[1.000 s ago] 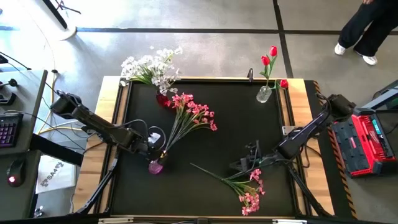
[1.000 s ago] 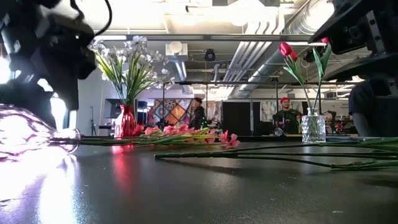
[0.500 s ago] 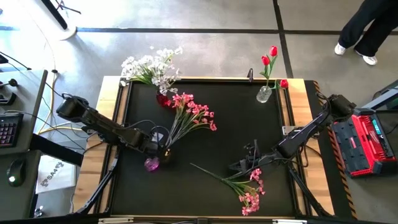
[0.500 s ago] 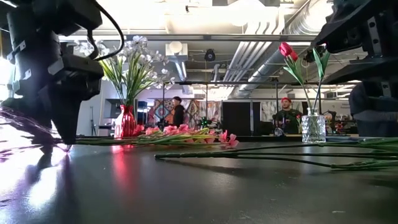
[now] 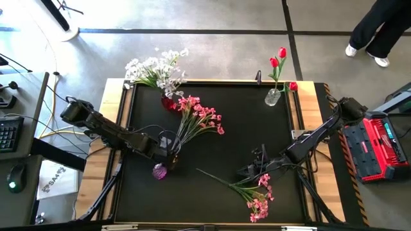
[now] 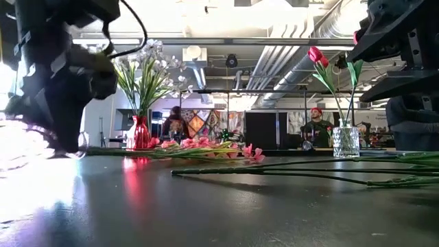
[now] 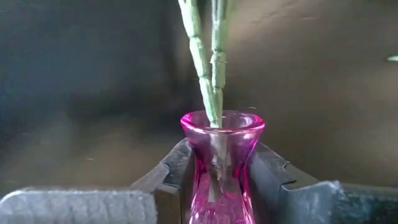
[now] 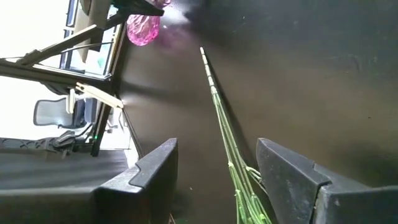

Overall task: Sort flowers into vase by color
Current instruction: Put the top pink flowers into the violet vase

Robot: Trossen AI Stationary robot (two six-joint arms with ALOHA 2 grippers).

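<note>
A pink glass vase (image 5: 159,171) lies on its side on the black table, with green stems in its mouth (image 7: 211,81) and pink flowers (image 5: 200,117) spread toward the far side. My left gripper (image 5: 169,151) is shut on its neck. Another pink spray (image 5: 257,196) lies near the front right. My right gripper (image 5: 255,168) hangs open over that spray's stems (image 8: 236,174), which run between its fingers in the right wrist view. Whether they touch, I cannot tell. White flowers (image 5: 154,69) stand in a red vase (image 5: 168,101), and red tulips (image 5: 277,59) in a clear vase (image 5: 273,96). My left gripper pinches the pink vase's narrow neck (image 7: 221,146), just below the flared mouth, between its two fingers (image 7: 174,171). The fingers come from above, pointing steeply down, and lie across the neck. The vase rests on its side on the table, with the stems running out of its mouth.
The table has a raised wooden rim (image 5: 122,109). The red vase (image 6: 137,134) and the clear vase (image 6: 346,142) stand along the far edge. A red and black case (image 5: 379,147) sits off the table's right side. People stand in the room beyond the table.
My left gripper has gone toward the table's right edge and a little down, tipping more steeply, and has come onto the pink vase's neck. The vase and its flowers have stayed about where they lay.
</note>
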